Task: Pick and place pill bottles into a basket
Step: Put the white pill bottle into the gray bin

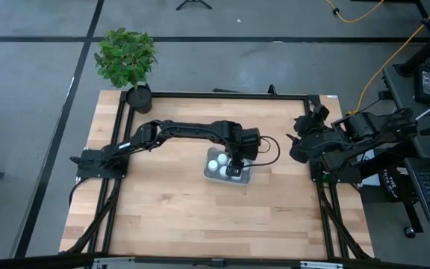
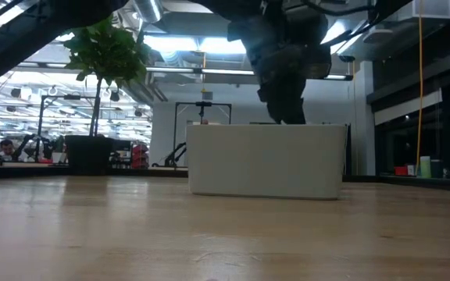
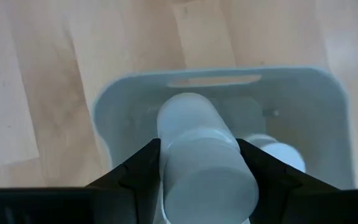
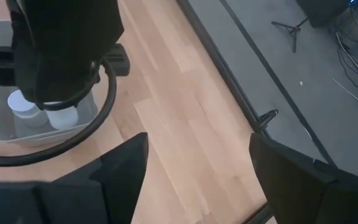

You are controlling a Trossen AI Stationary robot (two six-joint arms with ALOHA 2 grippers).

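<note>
The pale grey-blue basket sits on the wooden table near its middle; it also shows in the low view. My left gripper reaches down into it, shut on a white pill bottle. Other white pill bottles stand on the basket's floor, and one shows beside the held bottle. My right gripper is open and empty, and waits at the table's right edge. My left gripper pinches the pill bottle's round body between its two fingers, one on either side. The fingers come from above, pointing down into the basket, and lie along the bottle. The bottle's narrower end points at the basket's floor; whether it rests there I cannot tell.
A black pot with a green plant stands at the table's far left corner. A black frame runs round the table. The basket's walls stand close round my left gripper. Bare wood lies near the table's near edge.
</note>
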